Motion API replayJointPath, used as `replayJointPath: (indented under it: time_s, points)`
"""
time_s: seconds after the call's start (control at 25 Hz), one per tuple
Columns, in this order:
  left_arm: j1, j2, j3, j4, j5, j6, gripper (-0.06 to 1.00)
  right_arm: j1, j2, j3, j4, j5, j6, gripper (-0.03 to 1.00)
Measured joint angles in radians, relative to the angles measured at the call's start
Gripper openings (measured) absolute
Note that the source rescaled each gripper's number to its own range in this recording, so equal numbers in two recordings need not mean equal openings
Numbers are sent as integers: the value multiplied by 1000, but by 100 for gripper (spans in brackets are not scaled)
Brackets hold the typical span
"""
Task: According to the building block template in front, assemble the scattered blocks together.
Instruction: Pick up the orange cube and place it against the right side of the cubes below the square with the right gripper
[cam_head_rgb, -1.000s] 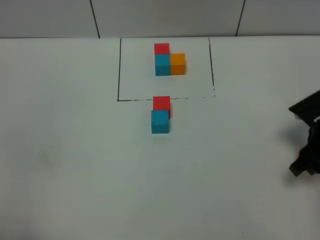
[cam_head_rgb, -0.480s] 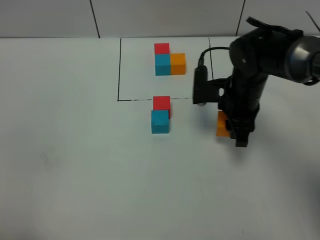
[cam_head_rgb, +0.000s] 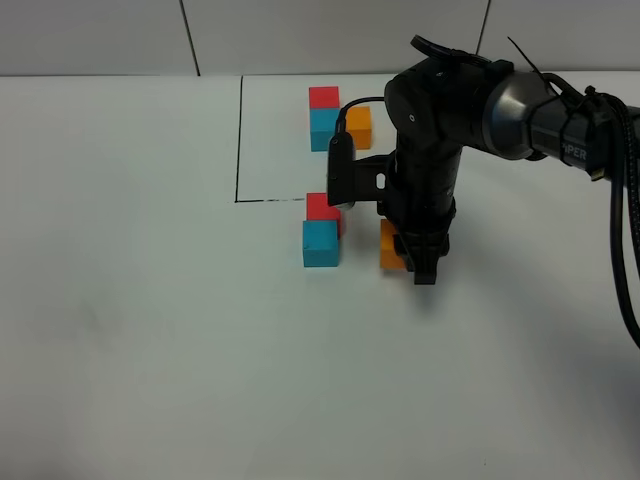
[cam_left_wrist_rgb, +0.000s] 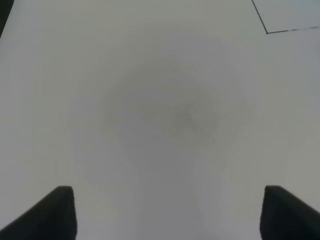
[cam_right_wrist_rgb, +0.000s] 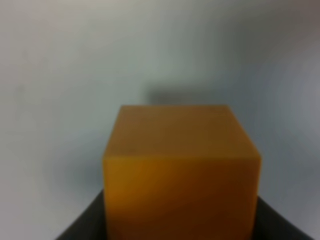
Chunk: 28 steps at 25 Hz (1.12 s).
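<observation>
Now my right pincer (cam_head_rgb: 406, 256) is clamped on the orange cube (cam_head_rgb: 389, 245), near the blue cube (cam_head_rgb: 320, 244) but not touching it, with the red cube (cam_head_rgb: 323, 207) behind. Sliding in crooked, I could knock that pair askew.

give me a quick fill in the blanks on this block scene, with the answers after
1. The held block in the right gripper is ___.
2. The left gripper is ___ and holds nothing.
3. The template consists of ___ cubes.
4. The loose red block sits against the loose cyan block; the held block touches ___ of them.
Missing words: orange; open; three; neither.
</observation>
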Motion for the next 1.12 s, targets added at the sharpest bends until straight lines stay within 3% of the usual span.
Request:
replayJointPath:
  time_s: [1.12]
  points:
    - [0,0,0,0,0,0,71,15,122,-68,6,-99,-2,20]
